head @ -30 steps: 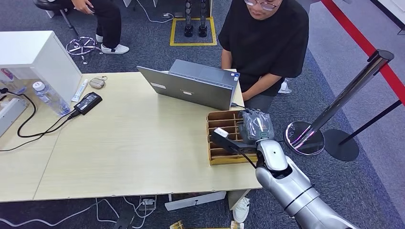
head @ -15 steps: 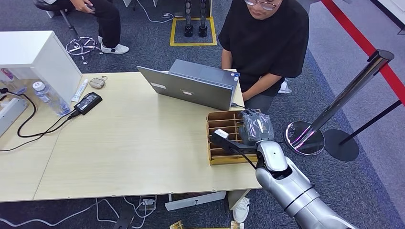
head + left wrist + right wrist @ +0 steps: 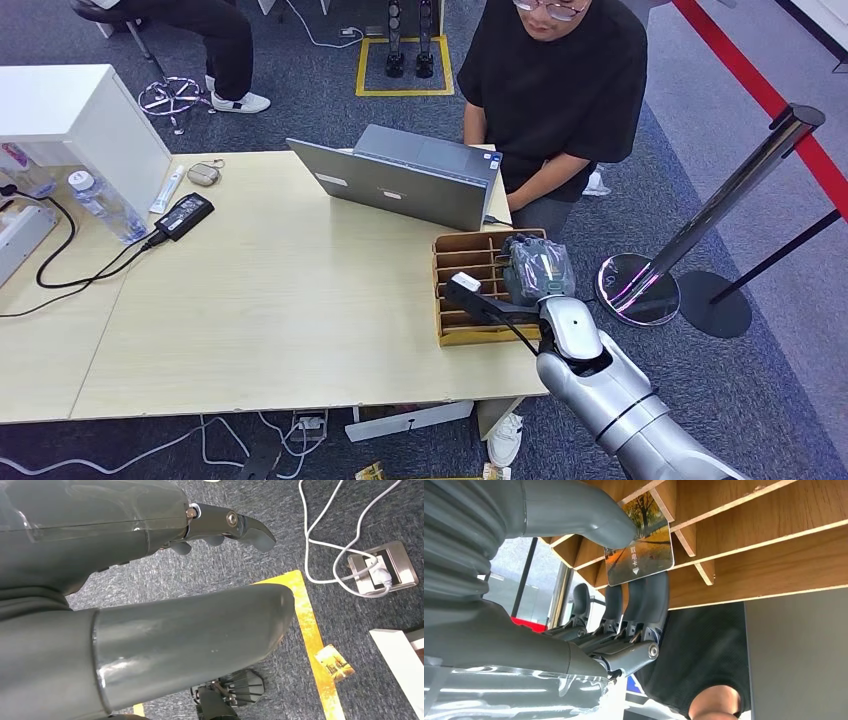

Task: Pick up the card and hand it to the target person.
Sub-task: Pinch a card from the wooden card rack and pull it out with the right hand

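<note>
At the near right corner of the tabletop, inside the wooden card organizer (image 3: 470, 290), the right hand (image 3: 537, 268) is pinching the card (image 3: 641, 550), an autumn-tree picture card with a little arrow on it. In the right wrist view the thumb (image 3: 589, 515) is pressing on the card's face and the darker fingers (image 3: 644, 597) are backing it from the other side, so it's a proper grip. The card is still sitting partly in its slot between the dividers, not lifted clear yet.

Compared with a second ago, the hand is looking a touch lower and closer in over the organizer, so I'd guess it's been settling the pinch rather than pulling out. That means the pickup is basically secured and the lift is next.

The person in the black shirt (image 3: 560, 90) is sitting at the far right edge behind the laptop (image 3: 400, 185), well within reach for the handover.

The left hand (image 3: 150, 580) is hanging down over the carpet, fingers loosely apart, holding nothing.
</note>
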`<state>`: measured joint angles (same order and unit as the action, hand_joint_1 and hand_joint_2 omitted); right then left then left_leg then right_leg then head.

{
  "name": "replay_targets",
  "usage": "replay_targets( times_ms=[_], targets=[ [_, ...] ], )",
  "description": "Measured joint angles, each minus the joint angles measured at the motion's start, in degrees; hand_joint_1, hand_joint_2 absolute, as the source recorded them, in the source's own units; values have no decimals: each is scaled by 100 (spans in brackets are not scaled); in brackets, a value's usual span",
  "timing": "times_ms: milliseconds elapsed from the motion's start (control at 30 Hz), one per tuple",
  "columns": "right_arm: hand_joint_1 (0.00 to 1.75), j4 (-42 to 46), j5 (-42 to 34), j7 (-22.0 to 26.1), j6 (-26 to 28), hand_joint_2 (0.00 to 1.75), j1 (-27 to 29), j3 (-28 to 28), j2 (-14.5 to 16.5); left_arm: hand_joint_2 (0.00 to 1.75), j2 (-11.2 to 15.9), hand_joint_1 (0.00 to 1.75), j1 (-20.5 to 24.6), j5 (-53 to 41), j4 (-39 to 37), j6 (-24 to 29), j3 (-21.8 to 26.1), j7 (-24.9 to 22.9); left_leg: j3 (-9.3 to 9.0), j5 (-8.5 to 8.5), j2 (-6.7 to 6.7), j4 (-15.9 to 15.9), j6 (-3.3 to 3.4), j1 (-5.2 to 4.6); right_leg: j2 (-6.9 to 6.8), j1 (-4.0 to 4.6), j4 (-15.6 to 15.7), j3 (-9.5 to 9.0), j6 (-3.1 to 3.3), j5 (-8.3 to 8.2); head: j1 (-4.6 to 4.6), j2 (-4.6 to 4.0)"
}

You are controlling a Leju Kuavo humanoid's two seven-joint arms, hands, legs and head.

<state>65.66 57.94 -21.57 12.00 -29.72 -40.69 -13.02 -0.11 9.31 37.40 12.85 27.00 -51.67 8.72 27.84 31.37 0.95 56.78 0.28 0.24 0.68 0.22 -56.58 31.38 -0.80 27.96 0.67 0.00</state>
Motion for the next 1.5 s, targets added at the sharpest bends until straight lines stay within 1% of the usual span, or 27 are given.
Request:
replay_targets(
  times_ms=[167,333,467,533,633,700,867,1067,1500],
  targets=[
    [103,-22,-17,10,-11,175,-4,-3,16,0,-1,0,0,0,0,0,0,1,0,0,0,0,0,0,0,0,0,0,0,0,0,1],
    [99,-23,-18,13,-17,175,-11,-5,34,0,-1,0,0,0,0,-1,0,1,0,0,0,0,0,0,0,0,0,0,0,0,0,0],
    [102,-24,-19,13,-20,175,-17,-5,42,0,-1,0,0,-1,0,0,0,0,0,0,0,0,0,0,0,0,0,0,0,0,1,0],
    [109,-24,-19,13,-21,175,-18,-5,43,0,-2,0,0,-1,0,0,0,0,0,0,0,0,0,0,0,0,0,0,0,0,1,0],
    [134,-25,-18,13,-32,175,-20,-7,43,0,-1,0,0,-1,0,1,0,-1,0,0,0,0,0,0,0,0,0,0,0,0,1,1],
    [141,-25,-18,13,-46,175,-20,-9,43,0,-1,0,0,-1,0,1,0,-2,0,0,0,0,0,0,0,0,0,0,0,0,1,1],
    [145,-25,-19,14,-63,175,-29,-11,43,0,-1,0,0,-4,0,-1,0,-13,-1,0,0,0,0,0,0,0,0,0,0,0,1,0],
    [143,-25,-19,15,-78,175,-42,-14,43,0,-1,0,0,-11,0,-1,0,-15,-2,0,0,0,0,0,0,0,0,-1,0,-1,1,0],
    [149,-23,-19,23,-123,175,-88,-21,43,0,-1,0,1,-17,0,2,0,-16,-2,0,0,0,0,0,0,0,0,-1,0,-1,1,1]
  ],
)
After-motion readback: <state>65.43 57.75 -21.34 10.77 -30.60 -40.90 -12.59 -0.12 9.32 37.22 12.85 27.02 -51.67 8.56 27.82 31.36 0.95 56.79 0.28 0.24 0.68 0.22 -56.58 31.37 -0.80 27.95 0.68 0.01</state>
